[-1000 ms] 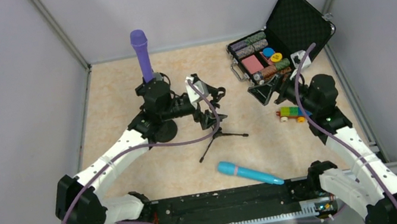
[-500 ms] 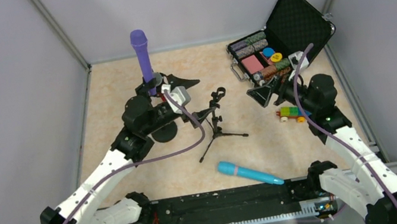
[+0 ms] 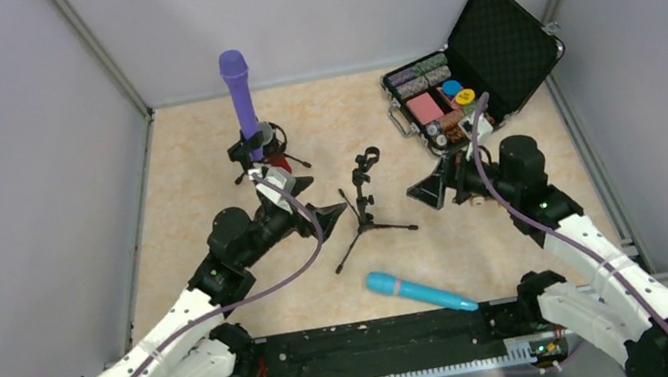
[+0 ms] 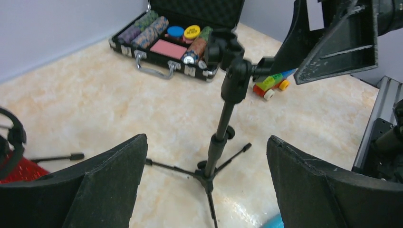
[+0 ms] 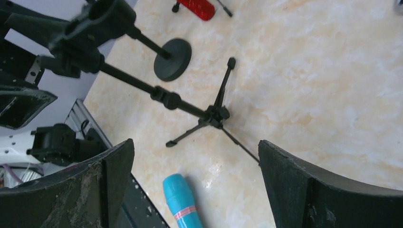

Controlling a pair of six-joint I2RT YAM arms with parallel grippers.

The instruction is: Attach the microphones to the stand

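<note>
Top external: left gripper [image 3: 323,197], right gripper [image 3: 434,183] gaping, empty, flank bare tripod stand [image 3: 368,205], probably lining up; blue microphone [image 3: 417,292] lies loose nearby.

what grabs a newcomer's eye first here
The purple microphone standing upright at the back left, and the open black case of chips at the back right. In the middle an empty tripod stand sits between the open left gripper and right gripper, a light blue microphone lying nearer the front.

We log: left gripper [image 3: 316,201] backed off; tripod stand [image 3: 366,209] now just ahead. Right gripper [image 3: 435,182] swung nearer it, seemingly lower.
</note>
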